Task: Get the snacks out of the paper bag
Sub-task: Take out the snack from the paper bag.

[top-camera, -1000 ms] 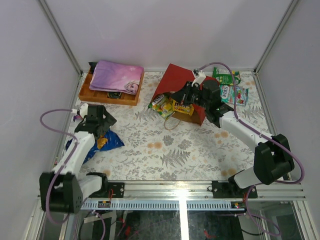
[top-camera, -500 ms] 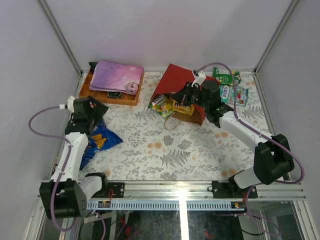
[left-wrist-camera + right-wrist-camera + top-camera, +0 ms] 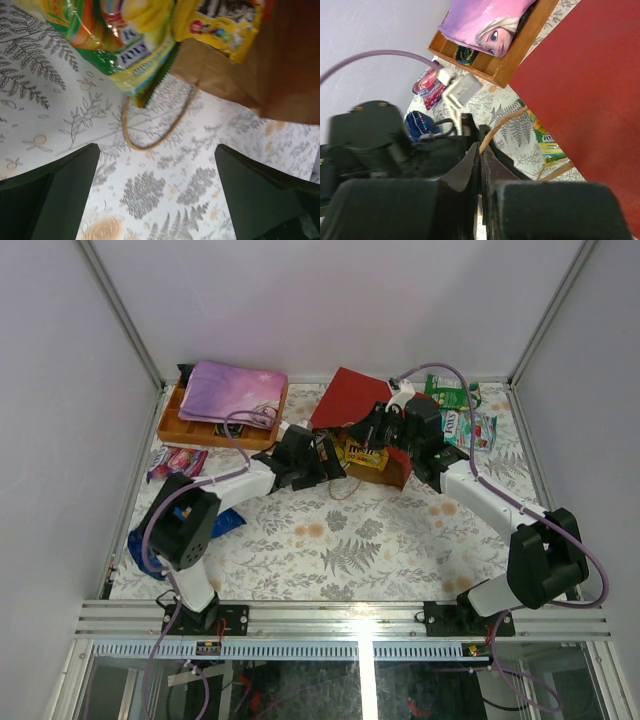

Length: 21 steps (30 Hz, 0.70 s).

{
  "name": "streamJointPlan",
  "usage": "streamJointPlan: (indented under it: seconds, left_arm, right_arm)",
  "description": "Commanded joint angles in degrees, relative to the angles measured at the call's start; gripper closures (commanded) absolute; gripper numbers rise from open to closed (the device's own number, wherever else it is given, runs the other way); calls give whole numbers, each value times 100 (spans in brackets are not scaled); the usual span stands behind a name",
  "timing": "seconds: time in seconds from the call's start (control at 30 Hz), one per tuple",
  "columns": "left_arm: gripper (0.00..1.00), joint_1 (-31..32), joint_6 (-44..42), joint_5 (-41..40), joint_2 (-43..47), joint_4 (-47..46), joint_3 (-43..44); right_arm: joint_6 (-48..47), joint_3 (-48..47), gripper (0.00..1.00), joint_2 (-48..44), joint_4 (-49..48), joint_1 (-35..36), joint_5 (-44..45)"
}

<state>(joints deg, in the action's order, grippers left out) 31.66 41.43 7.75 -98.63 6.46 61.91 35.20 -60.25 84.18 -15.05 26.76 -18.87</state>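
Note:
The red paper bag (image 3: 350, 400) lies on its side at the back middle, its brown kraft mouth (image 3: 270, 75) facing the front. My right gripper (image 3: 372, 432) is shut on one cord handle (image 3: 496, 126) at the mouth. A yellow packet (image 3: 362, 455) and a green-yellow packet (image 3: 115, 40) stick out of the mouth. My left gripper (image 3: 322, 455) is open and empty just in front of them, above the other cord handle (image 3: 160, 127) lying on the table. The blue Doritos bag (image 3: 228, 522) lies at the front left. A pink-purple packet (image 3: 178, 460) lies at the left.
An orange wooden tray (image 3: 175, 425) with a folded pink-purple cloth (image 3: 232, 390) stands at the back left. Two green packets (image 3: 452, 392) (image 3: 470, 428) lie at the back right by the wall. The left arm (image 3: 370, 140) crosses close beside my right fingers.
My left arm has swung from the left edge, above the blue bag, across to the bag's mouth. The pink-purple packet at the left has come into view. The right gripper has stayed put.

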Motion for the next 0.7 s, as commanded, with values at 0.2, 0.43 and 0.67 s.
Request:
streamJointPlan:
  seconds: [0.2, 0.43, 0.67]
  left_arm:
    - [2, -47, 604, -456, -1058, -1689, 128]
    - [10, -123, 995, -928, -1448, -2610, -90]
    - [51, -274, 1355, -1023, -1279, -3310, -647]
  right_arm:
    - [-84, -190, 100, -146, 2, -83, 271]
    - [-64, -179, 100, -89, -21, -81, 224]
    - [-182, -99, 100, -221, 62, -86, 363]
